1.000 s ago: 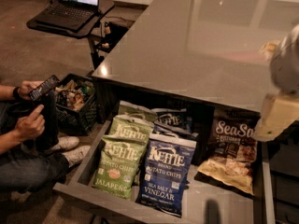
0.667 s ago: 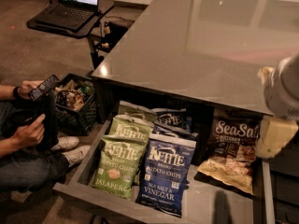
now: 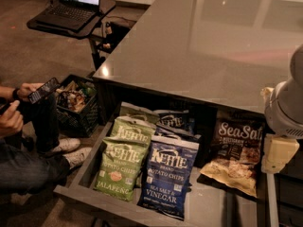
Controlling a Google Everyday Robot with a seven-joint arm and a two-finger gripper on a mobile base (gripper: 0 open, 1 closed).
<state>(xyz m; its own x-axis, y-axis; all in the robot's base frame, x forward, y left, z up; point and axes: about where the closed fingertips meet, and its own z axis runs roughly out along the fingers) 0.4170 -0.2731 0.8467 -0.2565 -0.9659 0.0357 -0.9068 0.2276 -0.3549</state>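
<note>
An open grey drawer (image 3: 75, 186) under the table holds chip bags. A green Kettle jalapeño bag (image 3: 122, 162) lies at the left, a blue Kettle sea salt and vinegar bag (image 3: 170, 176) beside it, and a dark Sea Salt bag (image 3: 235, 150) at the right. More bags (image 3: 173, 119) lie behind them. My white arm (image 3: 284, 108) hangs at the right edge, above the drawer's right side. My gripper (image 3: 229, 211) is the pale cream shape at the arm's lower end and nearest the Sea Salt bag.
The grey table top (image 3: 199, 46) fills the upper middle. A seated person (image 3: 23, 145) at the left holds a phone (image 3: 42, 90). A black crate of snacks (image 3: 78, 103) stands beside them. A laptop (image 3: 71, 6) sits on a small stand at the back left.
My arm has dropped lower and shifted slightly right along the right edge. The pale cream gripper shape has moved down. The bags have not moved.
</note>
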